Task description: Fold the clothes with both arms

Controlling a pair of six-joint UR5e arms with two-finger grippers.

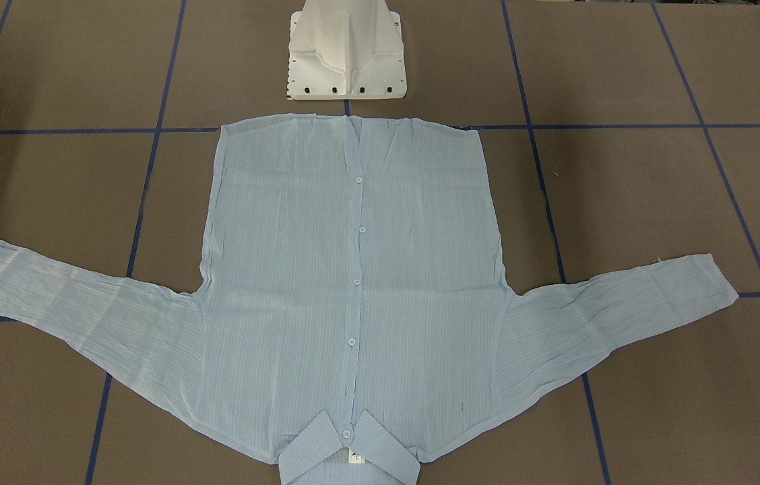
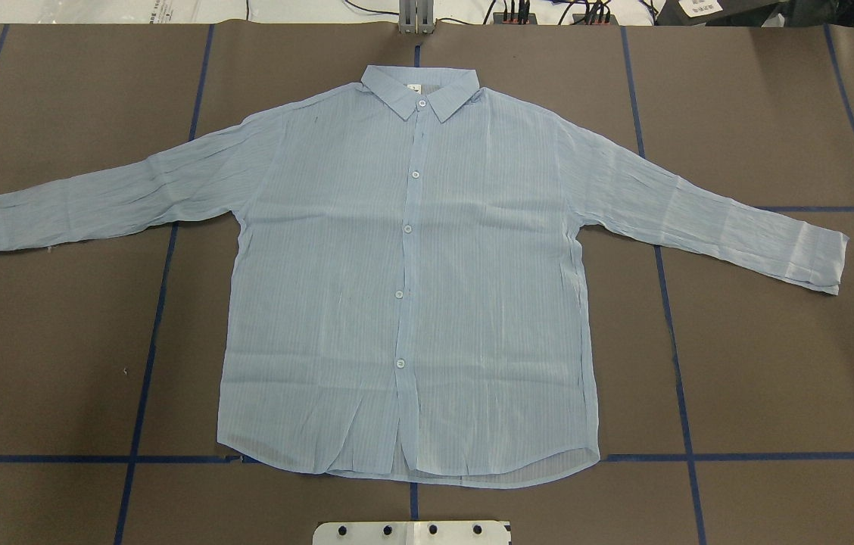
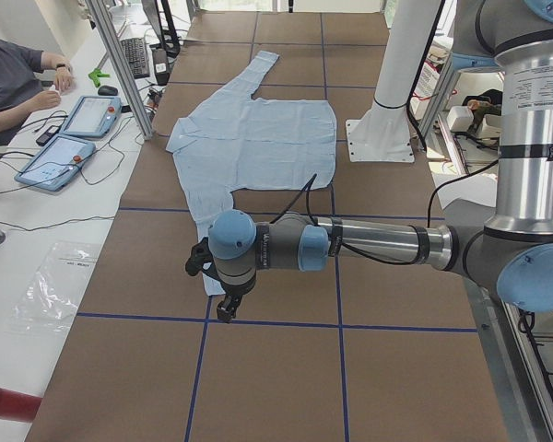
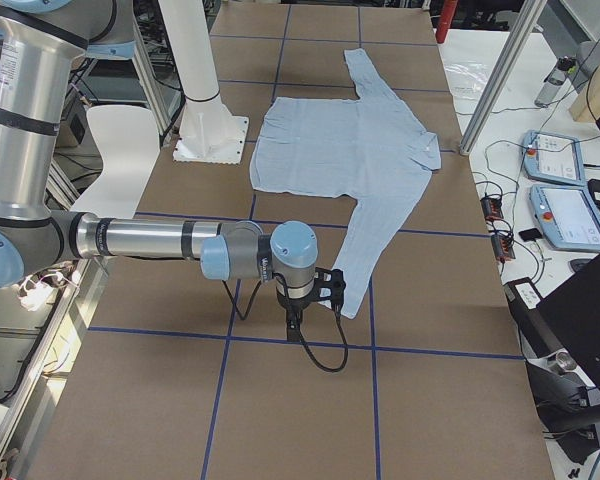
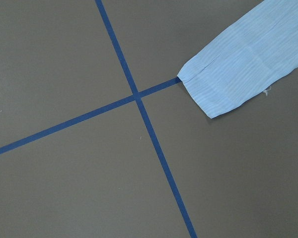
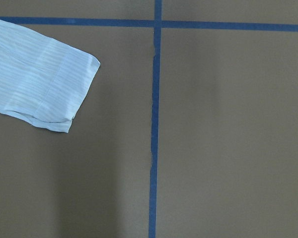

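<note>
Shirt (image 2: pixel 412 288) flat, buttoned, centre of surface (image 2: pixel 775 363), sleeves toward both ends. Left fingers (image 3: pixel 225 308) and right fingers (image 4: pixel 292 320) near cuffs (image 5: pixel 213 91); opening cannot be told. Risk: shallow pinch lets thin cloth slip and bunch.

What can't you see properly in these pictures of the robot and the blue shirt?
- The left arm's fingers: too small in the left side view to see clearly.
- The right arm's fingers: likewise in the right side view.
- The collar: partly cut off by the front view's bottom edge.
- The neck tag: writing too small in the overhead view.
</note>
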